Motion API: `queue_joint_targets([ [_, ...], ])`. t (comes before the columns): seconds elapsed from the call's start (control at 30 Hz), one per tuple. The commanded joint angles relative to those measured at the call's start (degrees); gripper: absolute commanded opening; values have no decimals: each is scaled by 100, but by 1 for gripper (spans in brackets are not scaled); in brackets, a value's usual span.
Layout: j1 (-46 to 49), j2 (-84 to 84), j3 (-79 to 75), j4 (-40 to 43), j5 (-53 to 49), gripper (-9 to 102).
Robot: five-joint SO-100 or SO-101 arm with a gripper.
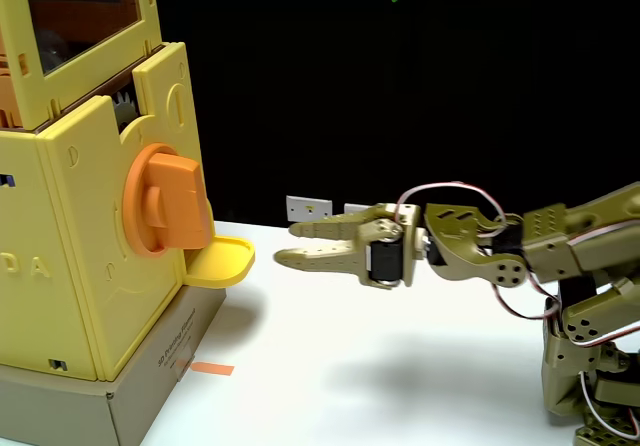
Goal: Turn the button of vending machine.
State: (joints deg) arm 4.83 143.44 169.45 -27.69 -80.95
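Fixed view. The button (165, 201), an orange round knob with a thick raised bar standing near upright across its face, sits on the right-facing side of the vending machine (80, 256), about mid-height. Machine is yellow, boxy, at the left edge of frame, with orange-tinted window panels above and embossed letters on its front. Just below the button a yellow curved tray (222, 260) juts out to the right. Machine stands on a grey cardboard base (160, 391) with printed text; a small orange tape strip (212, 369) lies on the white desk (380, 366) beside it. To the right, the olive-green arm (560, 256) reaches left at about tray height. Its pincer (285, 244) is about half open, fingers parted, holding nothing, tips apart from tray and button, with open air between. Red and white wires loop over the wrist. Background black, two small white blocks (309, 208) at the desk's far edge.
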Motion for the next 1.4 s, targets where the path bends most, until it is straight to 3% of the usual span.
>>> queue_joint_targets([
  [0.0, 123, -686, -765, -114, 53, 32],
  [0.23, 343, -1863, -2232, 562, 62, 49],
  [0.47, 431, -2602, -3138, 773, 70, 53],
  [1.37, 352, -4096, -4597, 290, -114, 27],
])
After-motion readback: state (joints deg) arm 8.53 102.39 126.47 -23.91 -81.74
